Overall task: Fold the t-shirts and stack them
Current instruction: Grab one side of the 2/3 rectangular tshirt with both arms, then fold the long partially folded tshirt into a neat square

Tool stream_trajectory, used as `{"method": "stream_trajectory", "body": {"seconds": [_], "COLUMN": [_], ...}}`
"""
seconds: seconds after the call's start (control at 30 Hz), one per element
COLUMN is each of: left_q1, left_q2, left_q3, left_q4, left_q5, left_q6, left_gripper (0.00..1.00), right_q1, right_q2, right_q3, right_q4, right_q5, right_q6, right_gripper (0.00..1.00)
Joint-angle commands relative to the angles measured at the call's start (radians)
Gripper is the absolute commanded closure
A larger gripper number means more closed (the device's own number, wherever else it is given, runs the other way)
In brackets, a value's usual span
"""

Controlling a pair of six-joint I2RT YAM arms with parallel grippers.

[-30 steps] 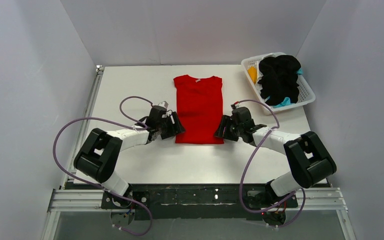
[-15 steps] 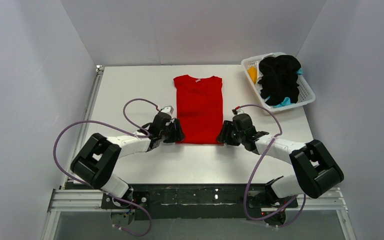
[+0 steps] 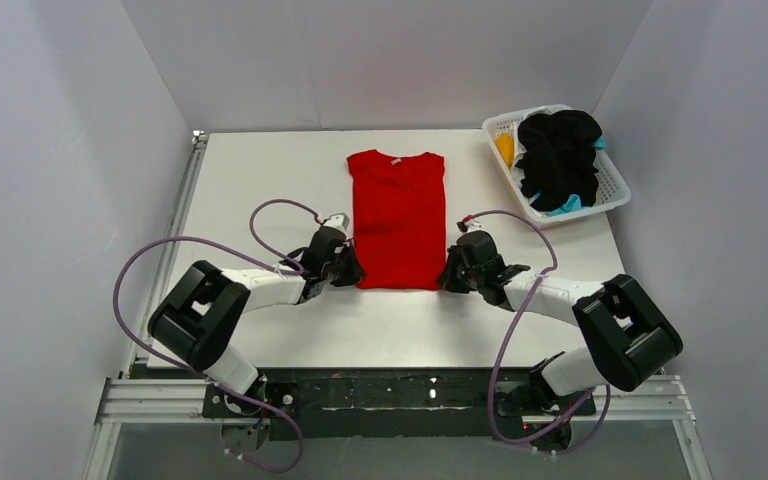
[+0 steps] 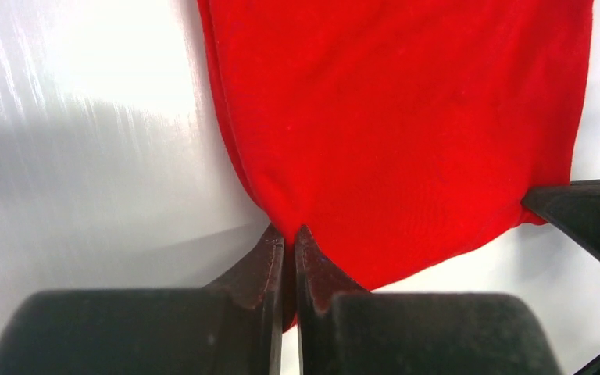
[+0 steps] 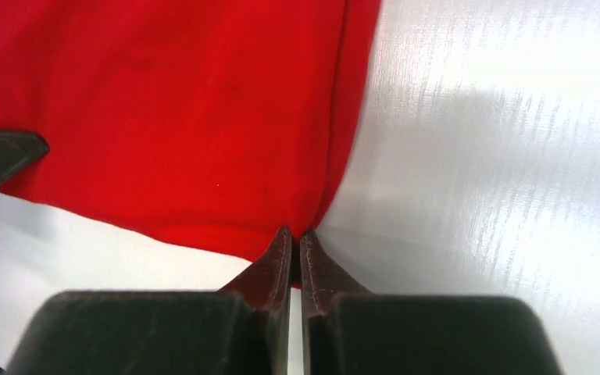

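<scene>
Red t-shirt lies flat at the middle of the counter, collar toward twelve o'clock. Our left pincer pinches its seven o'clock hem corner and our right pincer the five o'clock one. Both are pressed together on cloth, so we judge a hem-to-collar fold comes next.

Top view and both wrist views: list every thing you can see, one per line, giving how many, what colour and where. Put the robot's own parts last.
red shirt: one, bright red, flat at the table's middle
black heap: number of shirts unclear, black, piled in the basket
yellow cloth: one patch, orange-yellow, basket's left end
teal cloth: two patches, teal, under the black heap
basket: one, white, far right corner
table: one, white
cables: two, purple, looping from the arms
left gripper: one, black, shut on the red shirt's near left corner
right gripper: one, black, shut on its near right corner
</scene>
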Motion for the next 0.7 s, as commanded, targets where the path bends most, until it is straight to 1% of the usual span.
{"method": "stream_trajectory", "body": {"seconds": [0.0,0.1,0.2,0.3,0.37,0.47,0.57,0.67], "left_q1": [-0.03,-0.06,-0.1,-0.126,-0.138,-0.156,-0.16,-0.161], "left_q2": [-0.009,-0.124,-0.262,-0.406,-0.485,-0.611,-0.683,-0.677], "left_q3": [-0.093,-0.095,-0.103,-0.122,-0.134,-0.127,-0.096,-0.052], "left_q4": [-0.301,-0.425,-0.564,-0.696,-0.789,-0.924,-1.005,-1.029], "left_q5": [-0.056,-0.102,-0.173,-0.203,-0.197,-0.219,-0.228,-0.213], "left_q6": [0.032,0.049,0.06,0.025,-0.004,-0.018,-0.026,-0.056], "left_gripper": [1.0,1.0,1.0,1.0,1.0,1.0,1.0,1.0], "right_q1": [0.043,0.093,0.13,0.147,0.168,0.195,0.197,0.198], "right_q2": [-0.003,-0.08,-0.178,-0.288,-0.354,-0.446,-0.497,-0.496], "right_q3": [0.012,0.032,0.045,0.046,0.048,0.049,0.067,0.117], "right_q4": [-0.033,-0.129,-0.271,-0.387,-0.473,-0.578,-0.616,-0.599], "right_q5": [0.051,0.101,0.124,0.081,0.058,0.026,0.0,-0.003], "right_q6": [-0.018,-0.026,-0.01,0.027,0.046,0.069,0.084,0.074], "right_gripper": [0.99,0.99,0.99,0.99,0.99,0.99,0.99,0.99]}}
